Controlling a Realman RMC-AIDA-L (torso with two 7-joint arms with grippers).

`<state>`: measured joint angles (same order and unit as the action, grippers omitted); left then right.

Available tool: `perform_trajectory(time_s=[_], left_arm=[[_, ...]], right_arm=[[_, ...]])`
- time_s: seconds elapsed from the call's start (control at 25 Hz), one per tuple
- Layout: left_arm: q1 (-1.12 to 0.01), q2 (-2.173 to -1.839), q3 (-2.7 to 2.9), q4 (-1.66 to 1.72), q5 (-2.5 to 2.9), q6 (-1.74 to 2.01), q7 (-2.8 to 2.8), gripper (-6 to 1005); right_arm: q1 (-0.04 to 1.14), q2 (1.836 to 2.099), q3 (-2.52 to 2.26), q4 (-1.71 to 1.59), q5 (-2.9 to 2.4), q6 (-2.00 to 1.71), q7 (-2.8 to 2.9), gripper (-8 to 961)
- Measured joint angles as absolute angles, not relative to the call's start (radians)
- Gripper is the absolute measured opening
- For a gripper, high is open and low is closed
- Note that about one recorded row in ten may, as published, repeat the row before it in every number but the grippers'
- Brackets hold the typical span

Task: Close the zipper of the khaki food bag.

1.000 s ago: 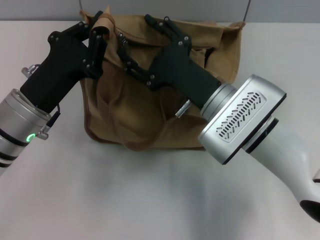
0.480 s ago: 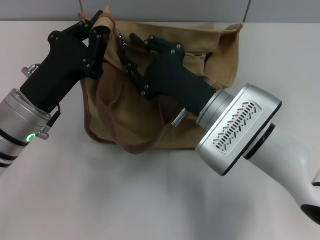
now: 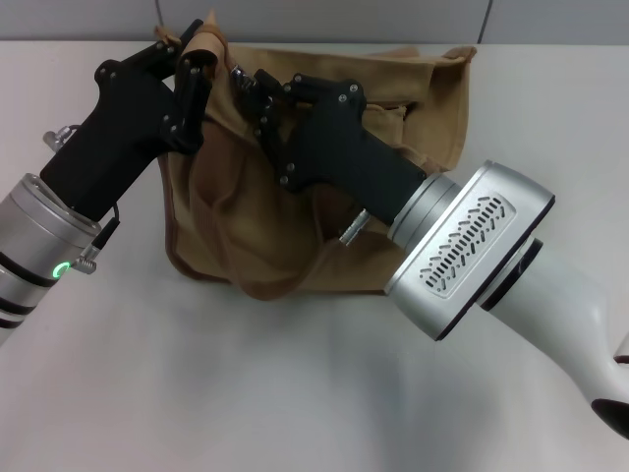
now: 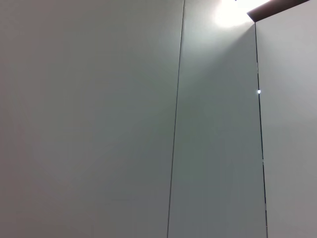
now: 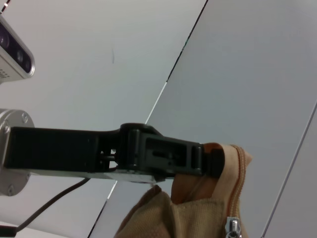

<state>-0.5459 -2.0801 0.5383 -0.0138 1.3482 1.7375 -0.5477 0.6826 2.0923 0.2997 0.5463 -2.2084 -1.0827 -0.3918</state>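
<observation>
- You can't see most of the zipper (image 5: 241, 173): in the right wrist view its pull tab (image 5: 233, 229) is cut off by the frame edge.
- The right gripper (image 3: 257, 103) covers the middle of the khaki food bag (image 3: 236, 236), so the bag's opening there stays hidden from you.
- Your left wrist view shows only wall panels.
- The left gripper (image 3: 192, 69) hides the bag corner it pinches.
</observation>
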Motion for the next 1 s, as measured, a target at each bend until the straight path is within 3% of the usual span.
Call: perform_trajectory(time_s=[1.0], left_arm=[[-0.534,-2.079,0.517,-0.008,1.341,1.732,-0.550,22]], right_arm=[[0.649,2.092,0.300,0.540,-2.238,-1.104,-0.394,69]])
